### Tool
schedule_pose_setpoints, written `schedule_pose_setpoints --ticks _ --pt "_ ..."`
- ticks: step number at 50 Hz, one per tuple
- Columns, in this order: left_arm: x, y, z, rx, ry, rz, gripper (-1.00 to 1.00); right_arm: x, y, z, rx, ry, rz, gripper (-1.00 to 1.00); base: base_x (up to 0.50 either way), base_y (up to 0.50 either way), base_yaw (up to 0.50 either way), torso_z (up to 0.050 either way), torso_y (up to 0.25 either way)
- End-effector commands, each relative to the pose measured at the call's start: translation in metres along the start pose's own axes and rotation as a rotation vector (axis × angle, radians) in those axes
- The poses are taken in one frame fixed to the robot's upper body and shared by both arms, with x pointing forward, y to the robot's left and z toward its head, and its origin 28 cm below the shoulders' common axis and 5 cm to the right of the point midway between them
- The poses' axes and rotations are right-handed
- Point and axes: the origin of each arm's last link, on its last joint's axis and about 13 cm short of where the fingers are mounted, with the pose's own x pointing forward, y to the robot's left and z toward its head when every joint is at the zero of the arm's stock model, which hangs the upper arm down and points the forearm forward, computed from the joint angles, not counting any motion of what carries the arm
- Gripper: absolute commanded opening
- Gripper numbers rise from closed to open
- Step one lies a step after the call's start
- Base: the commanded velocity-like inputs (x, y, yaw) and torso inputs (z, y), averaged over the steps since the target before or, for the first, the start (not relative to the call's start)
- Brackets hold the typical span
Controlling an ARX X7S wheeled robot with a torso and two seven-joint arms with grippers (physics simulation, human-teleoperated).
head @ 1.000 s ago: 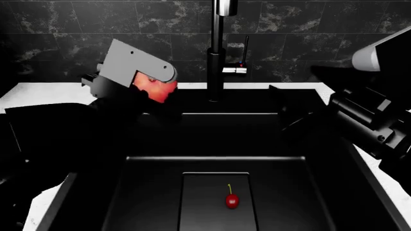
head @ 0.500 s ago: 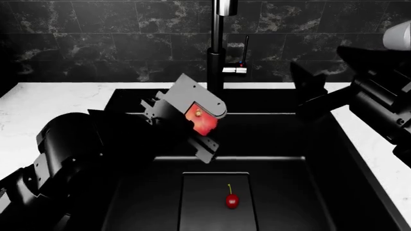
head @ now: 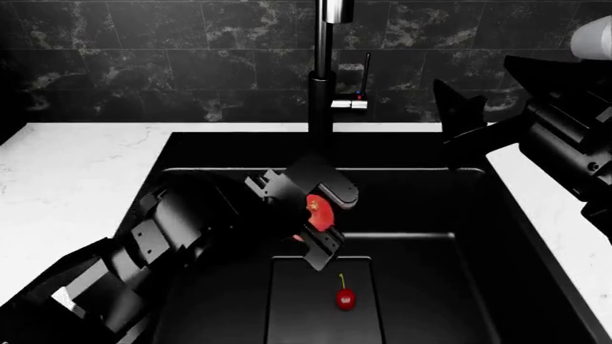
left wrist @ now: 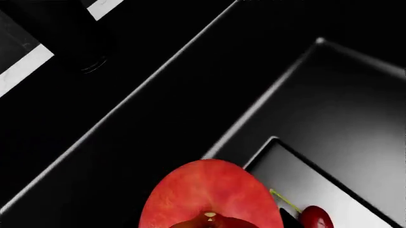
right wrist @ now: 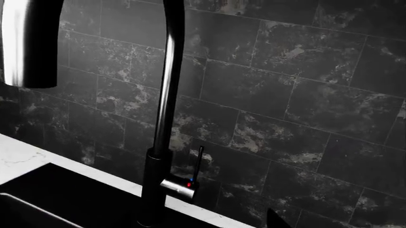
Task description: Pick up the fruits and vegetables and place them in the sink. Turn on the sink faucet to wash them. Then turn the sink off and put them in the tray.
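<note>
My left gripper (head: 320, 215) is shut on the round red fruit (head: 319, 213) and holds it low inside the black sink (head: 172, 154), just behind the raised drain panel (head: 306, 308). A small red cherry (head: 345, 298) with a green stem lies on that panel. In the left wrist view the red fruit (left wrist: 211, 197) fills the space between the jaws, with the cherry (left wrist: 315, 217) beside it. The faucet (head: 323, 86) stands behind the sink with its chrome lever (head: 350, 104). My right gripper (head: 483, 97) hovers open to the right of the lever (right wrist: 178, 186). The tray is out of view.
White marble counter (head: 67, 165) flanks the sink on the left and right (head: 545, 215). A dark tiled wall (head: 143, 64) rises behind the faucet. The faucet spout head (right wrist: 28, 42) hangs high over the basin.
My left arm has carried the red fruit from above the sink's back left corner to the right and down into the basin. The right gripper has lifted and shifted slightly right.
</note>
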Motion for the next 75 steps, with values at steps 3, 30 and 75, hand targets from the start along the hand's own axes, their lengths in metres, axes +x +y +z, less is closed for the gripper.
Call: schedule_pose_setpoints --ticks 3,30,75 --pt "0.019 -0.008 -0.009 0.026 0.090 -0.047 -1.00 0.003 0.001 0.002 0.000 -0.007 0.003 1.00 0.00 0.00 0.00 0.000 0.005" --pt "0.045 -0.029 -0.039 0.128 0.235 -0.140 -1.00 0.005 0.001 0.004 -0.003 -0.011 -0.004 1.00 0.00 0.00 0.00 0.000 0.000" --pt "0.065 -0.051 -0.062 0.232 0.352 -0.265 -1.00 0.008 0.001 0.001 0.013 -0.011 -0.005 1.00 0.00 0.00 0.00 0.000 0.000"
